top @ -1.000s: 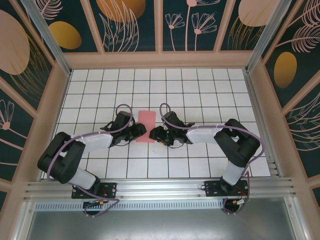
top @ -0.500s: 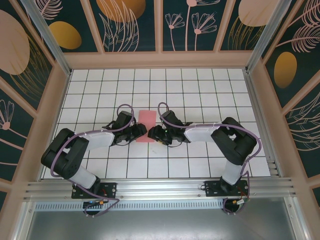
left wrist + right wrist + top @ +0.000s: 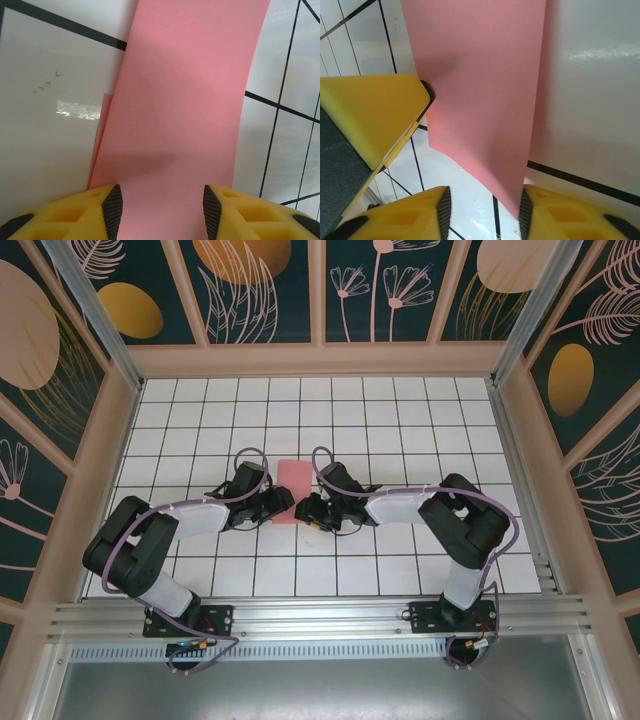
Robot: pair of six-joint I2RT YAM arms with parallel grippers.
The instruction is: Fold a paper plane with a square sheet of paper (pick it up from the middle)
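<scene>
Folded sheet of paper (image 3: 295, 480), salmon-pink: long axis running near-to-far on table (image 3: 400, 420), left pincer (image 3: 283, 502) and right pincer (image 3: 307, 509) at either long edge, jaws apart.

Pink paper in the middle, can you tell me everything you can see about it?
The pink paper is thin, plain and salmon-coloured, a narrow rectangle lying in the middle of the white tiled table. A second layer peeks out along one edge, so it looks folded in half. One end runs between the open yellow fingers of the left end effector; a corner reaches between those of the right end effector.
</scene>
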